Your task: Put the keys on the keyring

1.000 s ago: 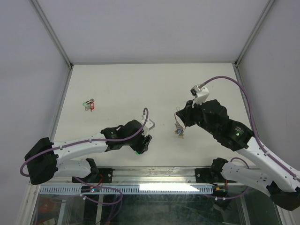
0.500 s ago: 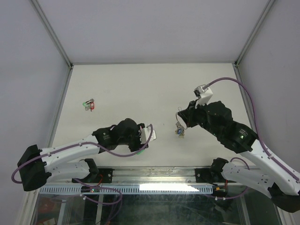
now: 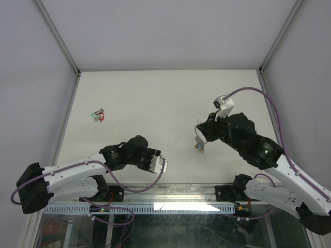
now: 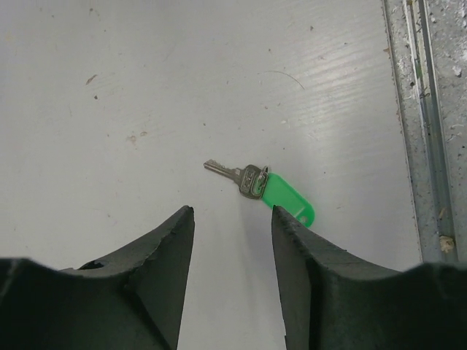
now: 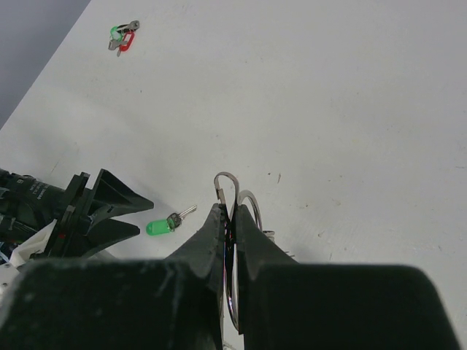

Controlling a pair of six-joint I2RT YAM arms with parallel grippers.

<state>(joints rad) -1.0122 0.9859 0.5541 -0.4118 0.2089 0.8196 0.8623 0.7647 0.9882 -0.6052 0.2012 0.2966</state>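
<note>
Between the tightly clenched fingers of the right gripper (image 5: 233, 219), low in the centre of the right wrist view, the keyring (image 5: 218, 181) is standing up as a thin silver loop. Its wire is being pinched at the fingertips. In the top view the right gripper (image 3: 201, 130) is sitting right of centre, holding the keyring (image 3: 197, 126). A small cluster of blue-tagged keys (image 3: 198, 146) is hanging just below it. Whether they are touching the table (image 3: 155, 93) cannot be told.

Near the middle of the left wrist view the green-tagged key (image 4: 263, 188) is lying flat on the white surface. Its blade is pointing to the upper left and its tag is trailing to the lower right. The left gripper (image 4: 233, 215) is hovering with its fingers spread apart and grasping nothing. Its two dark fingertips are ending just short of the key, one on each side. A metal rail (image 4: 430, 109) is running down the right edge of that view.

In the right wrist view the same key (image 5: 164, 224) is showing at lower left, just beside the left gripper (image 5: 109, 211). From above, the left gripper (image 3: 158, 164) is sitting low and left of centre, hiding the key.

Well apart, at the upper left of the table, a pair of keys (image 3: 97, 115) with one green and one red tag is lying together. It is also appearing at the top left of the right wrist view (image 5: 122, 36).
</note>
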